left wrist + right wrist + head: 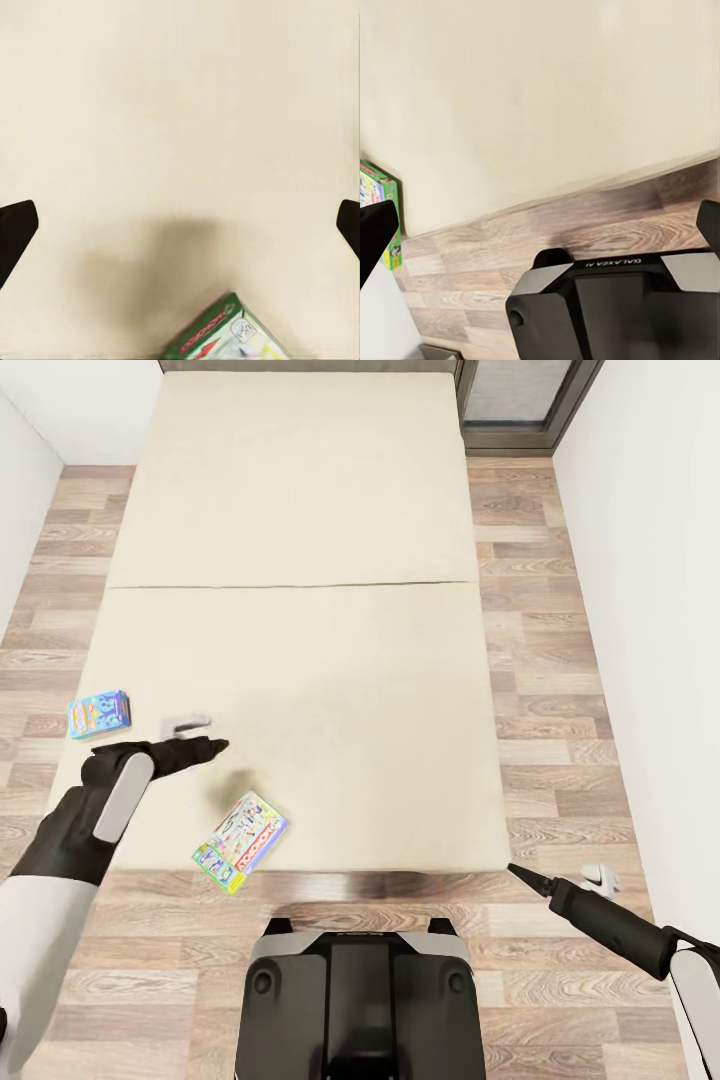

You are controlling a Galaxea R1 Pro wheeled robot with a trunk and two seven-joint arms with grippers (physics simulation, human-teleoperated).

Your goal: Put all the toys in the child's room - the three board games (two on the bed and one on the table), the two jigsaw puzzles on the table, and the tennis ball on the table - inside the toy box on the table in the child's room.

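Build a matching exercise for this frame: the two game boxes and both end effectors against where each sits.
Things:
1. white-red-green Monopoly game box
2. small blue game box
3. left end effector
4. right end effector

Places:
A. over the wood-plank floor, beside the bed's near right corner
B. bed's near edge
C. bed's left edge
D. above the beige mattress, between the boxes

Pairs: 1-B, 2-C, 3-D, 4-A

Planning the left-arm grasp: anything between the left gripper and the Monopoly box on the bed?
Nothing visible. The left gripper hangs over bare mattress, jaws open, and the Monopoly box lies flat near the bed's near edge, with only mattress between them. The blue game box sits off to the side.
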